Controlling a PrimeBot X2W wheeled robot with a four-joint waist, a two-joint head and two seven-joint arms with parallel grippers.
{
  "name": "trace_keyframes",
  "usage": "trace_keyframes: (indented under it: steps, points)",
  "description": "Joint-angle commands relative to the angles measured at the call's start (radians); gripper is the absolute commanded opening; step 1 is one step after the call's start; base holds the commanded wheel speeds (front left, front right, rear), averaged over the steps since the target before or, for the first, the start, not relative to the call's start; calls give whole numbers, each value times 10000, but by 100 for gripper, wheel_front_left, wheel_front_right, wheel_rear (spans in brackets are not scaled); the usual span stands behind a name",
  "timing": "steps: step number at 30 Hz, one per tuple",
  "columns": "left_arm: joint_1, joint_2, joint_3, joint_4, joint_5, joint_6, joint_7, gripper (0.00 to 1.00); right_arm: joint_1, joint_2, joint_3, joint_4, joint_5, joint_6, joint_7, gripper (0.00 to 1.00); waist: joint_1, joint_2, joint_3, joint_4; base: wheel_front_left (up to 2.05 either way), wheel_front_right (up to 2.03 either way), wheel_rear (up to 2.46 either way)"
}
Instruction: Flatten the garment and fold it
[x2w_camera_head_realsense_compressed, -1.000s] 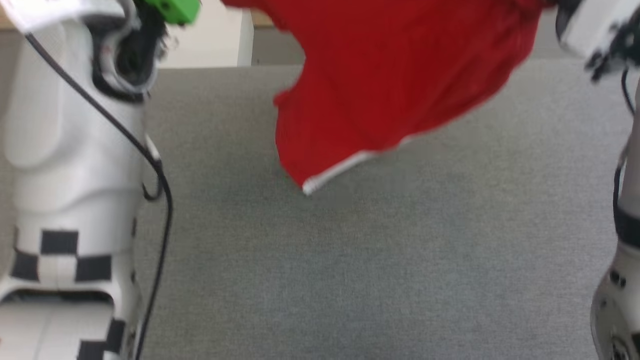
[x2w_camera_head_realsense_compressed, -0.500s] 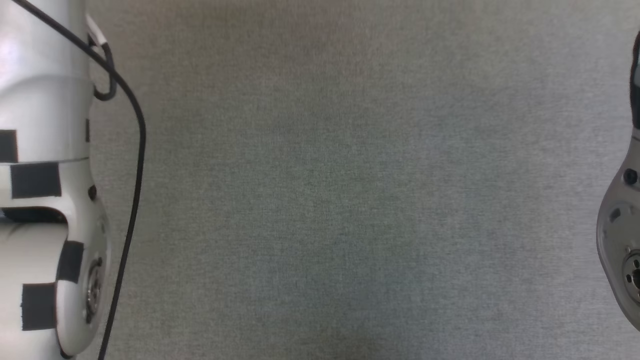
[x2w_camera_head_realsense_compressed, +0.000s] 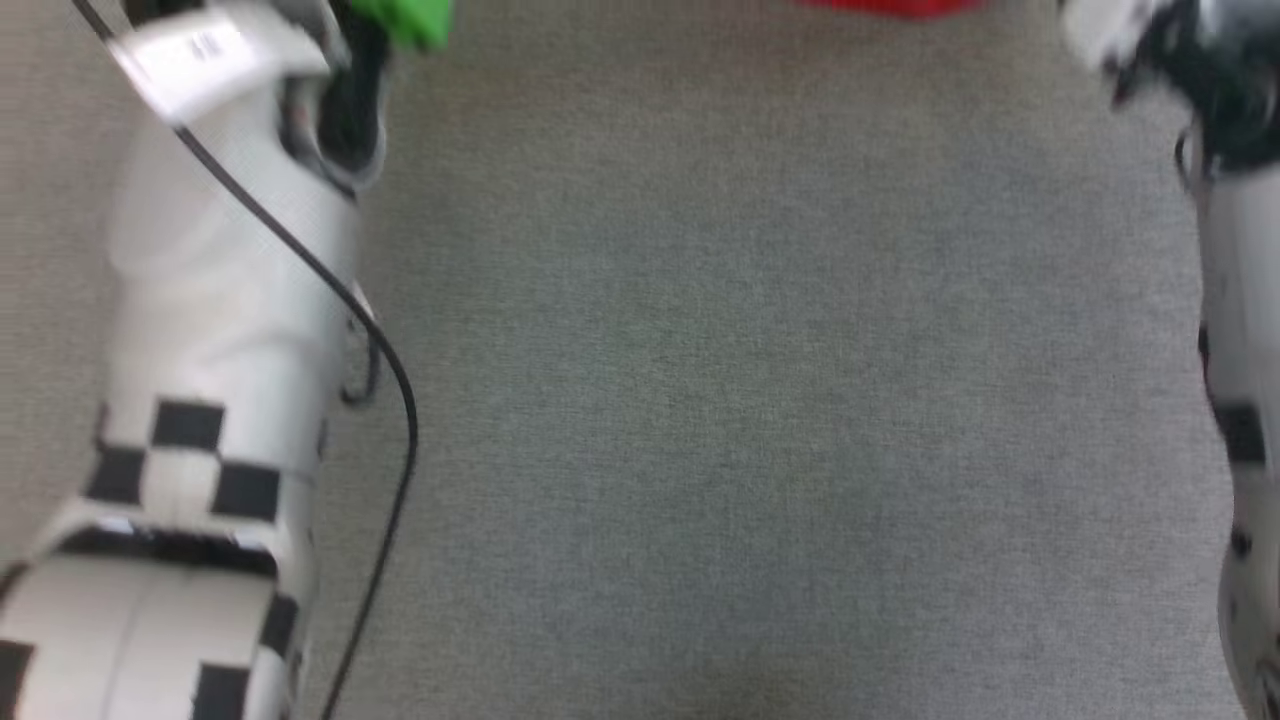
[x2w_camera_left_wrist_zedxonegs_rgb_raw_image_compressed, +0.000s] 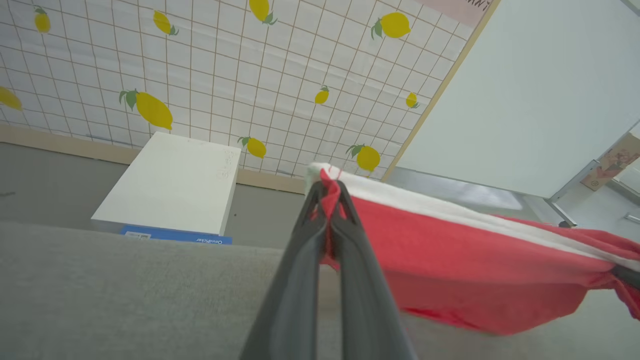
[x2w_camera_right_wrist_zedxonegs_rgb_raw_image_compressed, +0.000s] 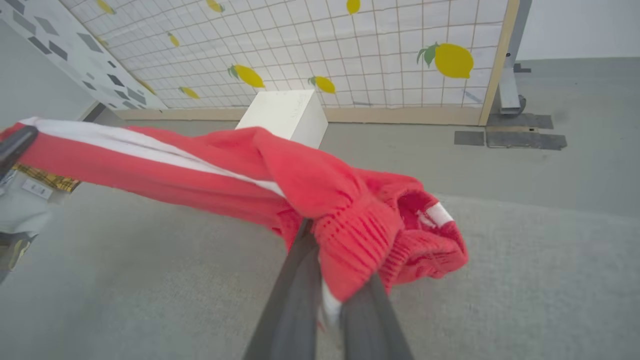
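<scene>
My left pincer (x2w_camera_left_wrist_zedxonegs_rgb_raw_image_compressed: 327, 192) is shut tight on a white-trimmed corner of the bright red soft fabric shorts (x2w_camera_left_wrist_zedxonegs_rgb_raw_image_compressed: 465, 280) and my right pincer (x2w_camera_right_wrist_zedxonegs_rgb_raw_image_compressed: 327, 280) is clamped in the bunched ribbed end, so the cloth hangs strung between them over the grey felt-like tabletop (x2w_camera_head_realsense_compressed: 760, 400). My head camera's been bobbing: the shorts were big in frame a second ago, then gone, and now they're a red sliver at the far edge. Nothing's flat yet, so I reckon laying it down comes next.

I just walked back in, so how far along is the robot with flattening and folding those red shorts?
Done: the left gripper is shut on a white-trimmed corner of the red shorts, the right gripper on the ribbed end. In hand: the shorts hang stretched between them over the grey surface, bunched. Left: laying them flat, then every fold.
</scene>
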Motion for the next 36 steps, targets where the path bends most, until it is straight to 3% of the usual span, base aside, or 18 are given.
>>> trace_keyframes:
  steps: [1,8,14,18,19,24,28,36]
  points:
    - [670,-45,-126,-55,-236,-62,-130,0,813,-242,148,-296,367,-15,65,0,-2,0,-1252,292,0,0,0]
    - [4327,132,-1064,-1351,-1662,-72,-248,0,5108,-1055,387,-2277,1471,-15,366,0,-2,0,-2918,267,0,0,0]
    - [7247,170,-1130,-2365,-2597,-48,-84,0,8477,-771,-366,-3766,1787,-15,549,0,-2,0,-3777,237,0,0,0]
    - [8850,260,-1101,-3160,-2916,367,254,0,10217,-359,-690,-4593,1687,-15,677,0,-2,0,-4170,160,0,0,0]
    - [9933,423,-1141,-3755,-3014,842,632,0,11216,-96,-800,-5076,1545,-15,853,0,-2,0,-4332,117,0,0,0]
    - [11266,731,-1054,-4778,-3110,1549,994,0,12375,245,-930,-5661,1392,-15,1287,0,-2,0,-4470,57,0,0,0]
    - [11586,850,-932,-5537,-3086,1800,929,0,12676,430,-1100,-5942,1308,-15,1505,0,-2,0,-4524,7,0,0,0]
    - [9935,946,-925,-5825,-2811,1974,1216,0,12116,564,-1191,-6372,1138,-15,1972,0,-2,0,-4181,-260,0,0,0]
